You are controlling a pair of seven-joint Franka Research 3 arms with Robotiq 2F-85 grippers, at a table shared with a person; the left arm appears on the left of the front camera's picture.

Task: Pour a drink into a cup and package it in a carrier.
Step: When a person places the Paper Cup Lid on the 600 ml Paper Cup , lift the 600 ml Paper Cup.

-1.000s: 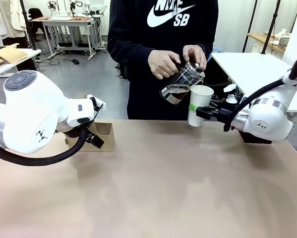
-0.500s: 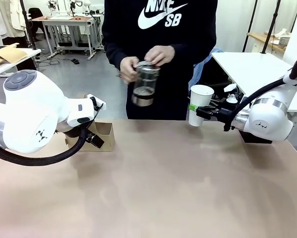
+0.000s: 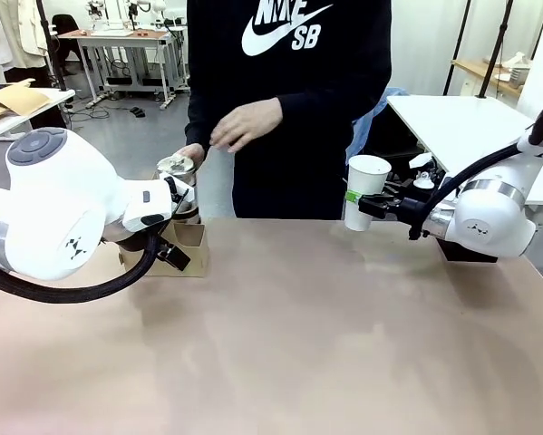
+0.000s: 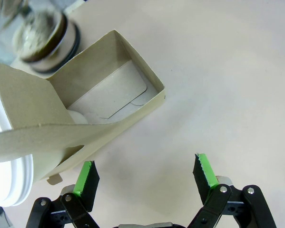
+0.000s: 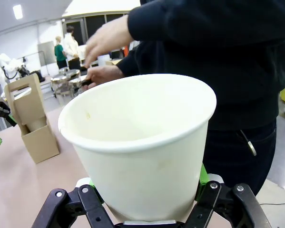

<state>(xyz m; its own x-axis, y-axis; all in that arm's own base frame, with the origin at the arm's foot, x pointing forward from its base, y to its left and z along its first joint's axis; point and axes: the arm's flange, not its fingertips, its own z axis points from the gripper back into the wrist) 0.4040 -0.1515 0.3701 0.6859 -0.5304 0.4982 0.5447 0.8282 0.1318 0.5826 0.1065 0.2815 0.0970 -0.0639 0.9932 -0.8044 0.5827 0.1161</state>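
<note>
Front view: 1 brown cardboard carrier point(image 3: 193, 241) stands on the table point(image 3: 325, 344), partly behind the left arm point(image 3: 53, 213). Just behind the carrier, 1 hand point(image 3: 191, 154) of the person holds 1 jug point(image 3: 175, 167) with a metal lid; the arm hides what it contains. Well to the right of the carrier, the right gripper point(image 3: 369, 205) is clamped on 1 upright white paper cup point(image 3: 365, 181).

Left wrist view: the left gripper point(image 4: 146, 172) hangs just beside the carrier, its 2 green pads point(image 4: 204, 170) apart and holding nothing. The jug is a blur beyond the carrier.

Right wrist view: the cup sits between the gripper's 2 fingers. The carrier stands well apart from it, with 1 tall slotted handle point(image 5: 24, 97).
</note>
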